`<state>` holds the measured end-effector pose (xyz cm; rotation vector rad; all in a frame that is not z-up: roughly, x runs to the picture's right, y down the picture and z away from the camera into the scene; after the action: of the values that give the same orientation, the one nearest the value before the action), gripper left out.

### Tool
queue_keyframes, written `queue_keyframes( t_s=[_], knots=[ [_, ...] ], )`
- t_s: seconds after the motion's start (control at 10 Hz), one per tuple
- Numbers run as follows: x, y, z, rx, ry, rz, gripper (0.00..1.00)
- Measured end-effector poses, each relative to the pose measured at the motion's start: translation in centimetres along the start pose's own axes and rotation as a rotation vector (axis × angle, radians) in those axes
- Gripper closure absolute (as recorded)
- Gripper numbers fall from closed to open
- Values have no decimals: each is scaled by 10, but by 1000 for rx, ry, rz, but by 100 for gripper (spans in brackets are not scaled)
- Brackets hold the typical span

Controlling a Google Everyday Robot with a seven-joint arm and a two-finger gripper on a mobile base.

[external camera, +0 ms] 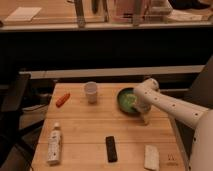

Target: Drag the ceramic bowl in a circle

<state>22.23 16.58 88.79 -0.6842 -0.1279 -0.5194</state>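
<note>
The ceramic bowl (127, 99), round and shallow with a dark green outside and a lighter green inside, sits on the wooden table (90, 130) at the right rear. My gripper (144, 117) hangs from the white arm (170, 106), which comes in from the right. It is down at the bowl's right front rim. I cannot tell whether it touches the rim. The wrist covers the bowl's right side.
A small white cup (90, 92) stands left of the bowl. An orange item (62, 99) lies at the left rear, a white bottle (54, 145) at the front left, a black remote (111, 148) at the front middle, and a pale sponge (151, 156) at the front right. A dark chair (12, 107) stands left of the table.
</note>
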Motion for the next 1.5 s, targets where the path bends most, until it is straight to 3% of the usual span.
queue_keyframes(
  t_s=[0.2, 0.3, 0.5, 1.5],
  knots=[
    [4, 2, -15, -4, 3, 2, 68],
    [8, 5, -20, -3, 4, 4, 83],
    [9, 6, -14, 3, 3, 1, 96],
    [1, 6, -10, 11, 2, -16, 99]
  ],
)
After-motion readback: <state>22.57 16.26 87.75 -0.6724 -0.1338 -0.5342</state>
